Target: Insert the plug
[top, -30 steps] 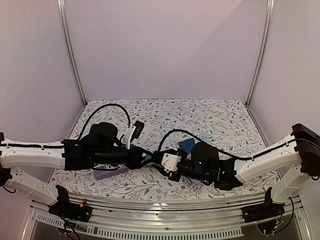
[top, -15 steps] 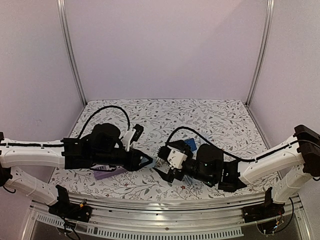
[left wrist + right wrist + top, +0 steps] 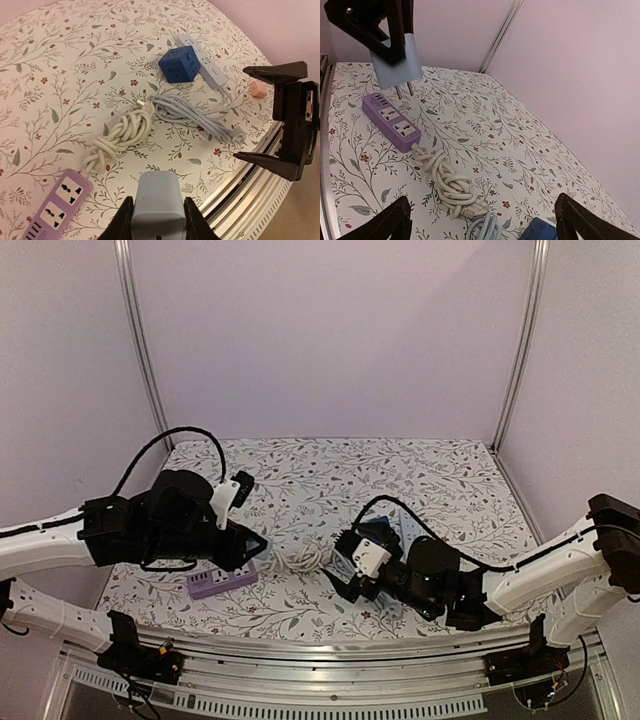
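Observation:
A pale blue-grey plug (image 3: 158,205) sits between the fingers of my left gripper (image 3: 158,222), which is shut on its sides. In the right wrist view the plug (image 3: 397,62) hangs with two prongs pointing down, a little above the far end of the purple power strip (image 3: 390,117). From above, the strip (image 3: 222,582) lies just in front of my left gripper (image 3: 258,538). My right gripper (image 3: 345,568) is wide open and holds nothing, to the right of the white cord bundle (image 3: 297,560).
A coiled white cord (image 3: 122,132) runs from the purple strip (image 3: 62,200). Beyond it lie a blue cube socket (image 3: 179,63), a grey power strip (image 3: 202,60) with its bundled grey cord (image 3: 195,112), and a small pink piece (image 3: 258,89). The table's front rail (image 3: 320,665) is close.
The two grippers were together at mid-table. My right gripper has opened and drawn back to the right. My left arm has swung left, carrying the plug over the purple strip.

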Motion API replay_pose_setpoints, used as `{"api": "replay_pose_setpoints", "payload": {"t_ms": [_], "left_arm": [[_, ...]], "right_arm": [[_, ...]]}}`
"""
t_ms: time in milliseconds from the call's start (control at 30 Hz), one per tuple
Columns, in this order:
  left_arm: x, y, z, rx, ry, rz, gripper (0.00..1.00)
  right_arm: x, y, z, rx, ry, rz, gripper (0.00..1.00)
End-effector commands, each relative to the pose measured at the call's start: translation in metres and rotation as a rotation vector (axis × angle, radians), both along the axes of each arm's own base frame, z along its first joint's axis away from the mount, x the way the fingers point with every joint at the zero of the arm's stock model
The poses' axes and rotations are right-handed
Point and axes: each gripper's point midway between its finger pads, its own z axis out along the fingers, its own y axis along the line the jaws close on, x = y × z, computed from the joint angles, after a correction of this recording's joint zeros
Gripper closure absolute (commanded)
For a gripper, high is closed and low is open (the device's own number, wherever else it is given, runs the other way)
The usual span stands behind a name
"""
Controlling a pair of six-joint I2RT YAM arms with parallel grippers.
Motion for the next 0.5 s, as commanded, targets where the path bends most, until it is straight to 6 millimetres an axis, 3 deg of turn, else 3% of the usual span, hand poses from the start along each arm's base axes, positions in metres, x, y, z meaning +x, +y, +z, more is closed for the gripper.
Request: {"api": "replay_pose_setpoints", "payload": {"t_ms": [0, 200, 267, 467], "left_arm": [[-0.001, 0.035, -0.001, 0.156, -0.062, 0.004, 1.00], [-0.004, 0.055, 0.012, 0.259, -0.143, -0.048, 1.00], [-0.006, 0.052, 0.012, 0.282, -0.169, -0.103, 0.99], [0.007, 0.043, -0.009, 0.472, -0.197, -0.200, 1.00]], "right_arm": [[0.011, -0.002, -0.004, 0.009, 0.044, -0.039, 0.01], [0.014, -0.005, -0.001, 0.048, 0.114, -0.018, 0.01], [0.014, -0.006, -0.002, 0.039, 0.114, -0.014, 0.01], [0.017, -0.013, -0.002, 0.044, 0.121, -0.011, 0.01]]}}
